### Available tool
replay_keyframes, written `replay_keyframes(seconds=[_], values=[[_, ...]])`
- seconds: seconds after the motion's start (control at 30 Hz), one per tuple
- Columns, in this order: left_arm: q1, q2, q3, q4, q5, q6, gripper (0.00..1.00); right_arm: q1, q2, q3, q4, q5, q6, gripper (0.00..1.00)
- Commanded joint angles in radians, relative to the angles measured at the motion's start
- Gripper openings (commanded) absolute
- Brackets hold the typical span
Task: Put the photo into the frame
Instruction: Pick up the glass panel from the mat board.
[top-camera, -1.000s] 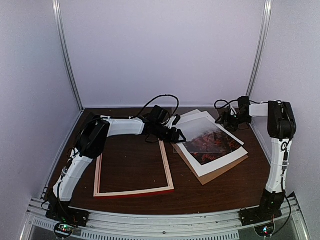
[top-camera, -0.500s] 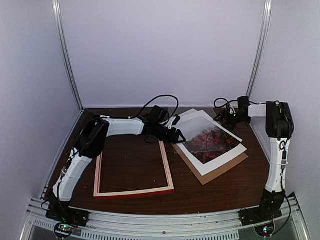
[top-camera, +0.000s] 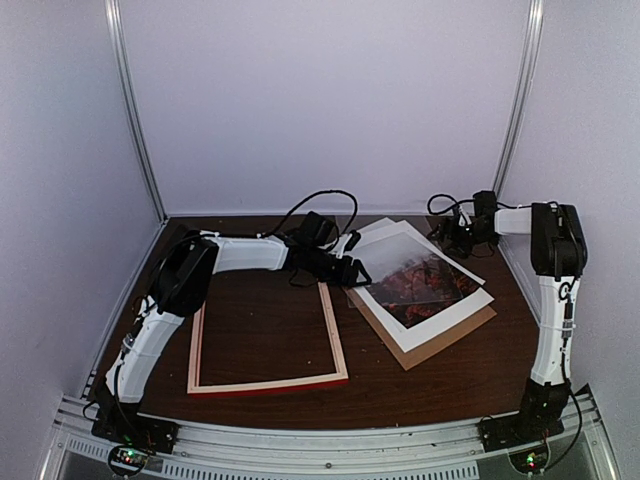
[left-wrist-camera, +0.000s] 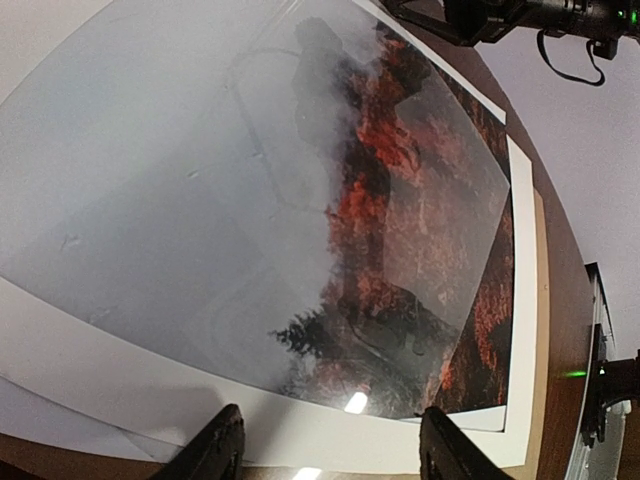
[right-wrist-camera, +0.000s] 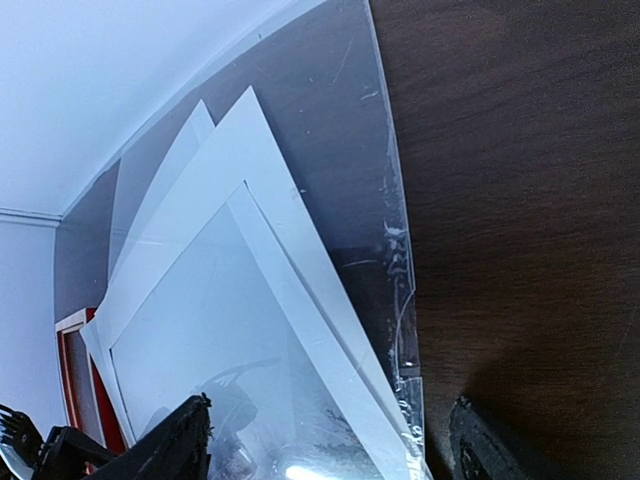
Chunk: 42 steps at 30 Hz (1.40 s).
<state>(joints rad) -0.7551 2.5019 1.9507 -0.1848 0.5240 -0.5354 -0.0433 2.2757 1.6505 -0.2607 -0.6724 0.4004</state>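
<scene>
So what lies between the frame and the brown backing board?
Only a narrow strip of bare table separates the frame from the backing board, as the top view shows; the left hand hangs by its far end.

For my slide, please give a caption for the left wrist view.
Open left gripper facing the photo, misty sky and red foliage, under a clear sheet.
</scene>
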Motion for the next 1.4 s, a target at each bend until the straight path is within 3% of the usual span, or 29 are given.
replay_keyframes(seconds=[0.0, 0.33, 0.57, 0.87, 1.37], values=[[-0.013, 0.004, -0.038, -0.1, -0.01, 0.003, 0.61, 0.0, 0.018, 0.032, -0.014, 0.034, 0.03, 0.82], [-0.013, 0.003, -0.038, -0.1, -0.013, 0.003, 0.61, 0.022, 0.08, 0.07, -0.022, -0.109, 0.101, 0.77], [-0.013, -0.001, -0.044, -0.103, -0.013, 0.003, 0.61, 0.022, 0.03, 0.022, -0.028, -0.146, 0.129, 0.72], [-0.013, -0.008, -0.054, -0.098, -0.016, 0.003, 0.61, 0.0, -0.069, -0.066, 0.089, -0.229, 0.208, 0.65], [-0.013, -0.018, -0.067, -0.094, -0.02, 0.003, 0.61, -0.004, -0.132, -0.114, 0.078, -0.273, 0.163, 0.6]])
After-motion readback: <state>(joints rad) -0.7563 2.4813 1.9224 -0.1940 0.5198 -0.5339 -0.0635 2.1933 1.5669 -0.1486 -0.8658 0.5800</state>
